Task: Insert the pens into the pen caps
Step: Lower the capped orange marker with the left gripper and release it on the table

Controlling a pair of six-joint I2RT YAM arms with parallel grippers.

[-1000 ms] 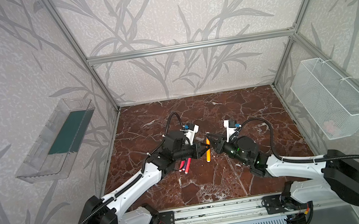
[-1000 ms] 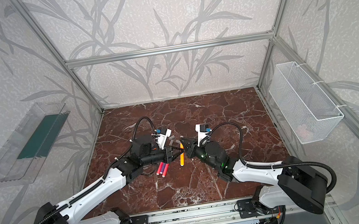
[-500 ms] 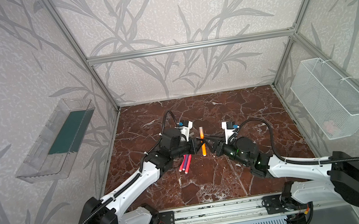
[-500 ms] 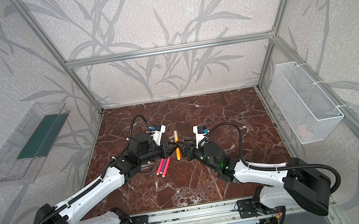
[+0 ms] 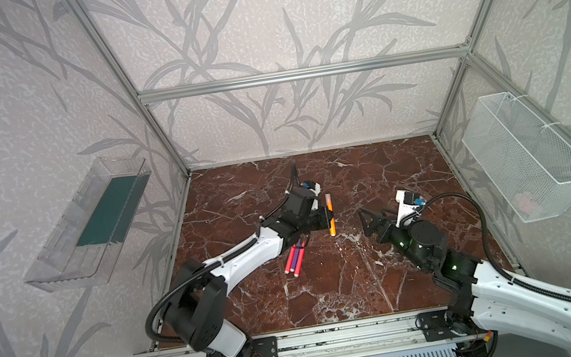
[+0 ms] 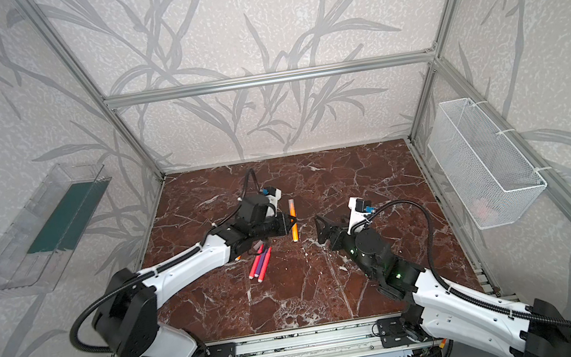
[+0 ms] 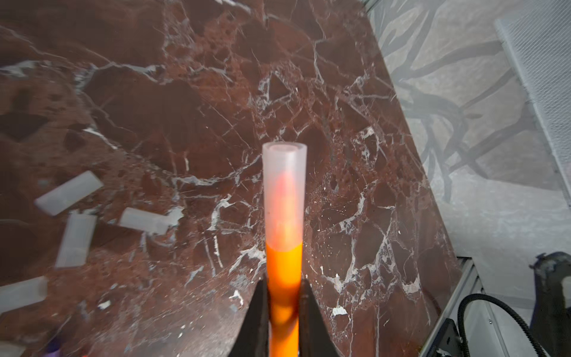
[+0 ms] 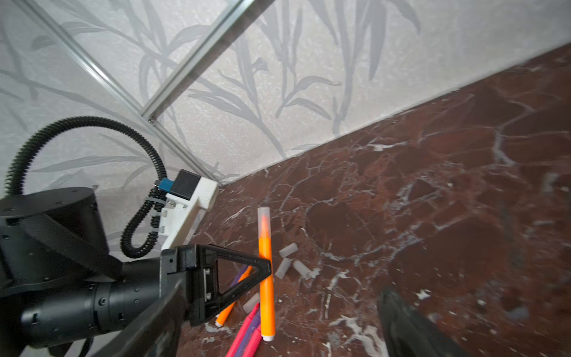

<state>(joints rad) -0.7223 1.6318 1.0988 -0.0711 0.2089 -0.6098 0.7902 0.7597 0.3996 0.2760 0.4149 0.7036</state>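
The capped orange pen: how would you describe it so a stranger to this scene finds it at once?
On the red marble table, look near the middle, where the left fingers hold one orange pen. The other pens lie flat on the table; this one is held and carries a translucent cap over its tip.

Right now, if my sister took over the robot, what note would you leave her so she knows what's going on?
Left gripper: shut on the orange pen.
Right gripper: open, empty, apart from the pen.
Done: that pen wears its cap.
Where: other pens lie piled below the left arm; loose caps lie on the marble close by.
To do: probably set this pen down, then cap the others.
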